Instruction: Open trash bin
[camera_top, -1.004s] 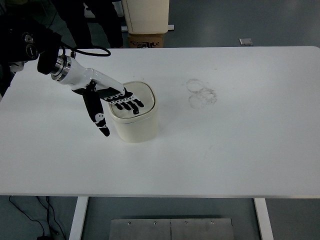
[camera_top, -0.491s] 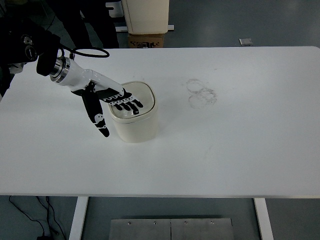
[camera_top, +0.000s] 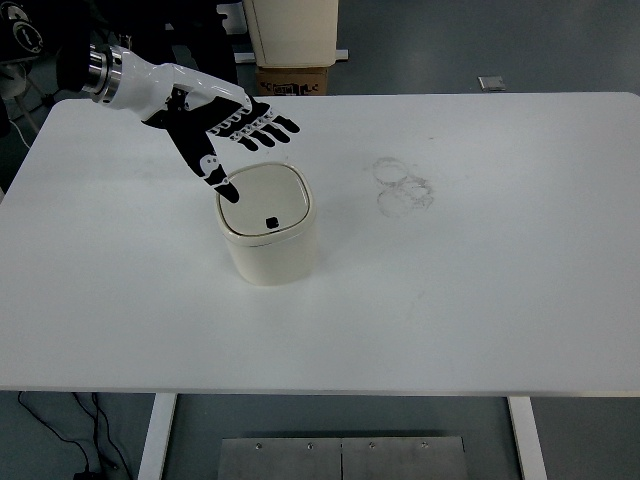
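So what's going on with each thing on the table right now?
Trash bin: upright on the table, lid looks closed.
Left hand: lifted above the bin's far side, fingers spread, holding nothing.
Table: white, with faint ring marks right of the bin.

The trash bin (camera_top: 268, 235) just below the left hand's fingertips looks like smooth cream plastic with a soft sheen, its lid (camera_top: 264, 201) faintly glossy around a small black mark. The left hand (camera_top: 232, 132) has matt black fingers (camera_top: 262, 128) with white printed patches, behind them a glossy white plastic forearm shell and a bright metal wrist ring. The table (camera_top: 480, 290) is smooth matt white, with faint grey ring stains (camera_top: 402, 186) to the fingers' right.
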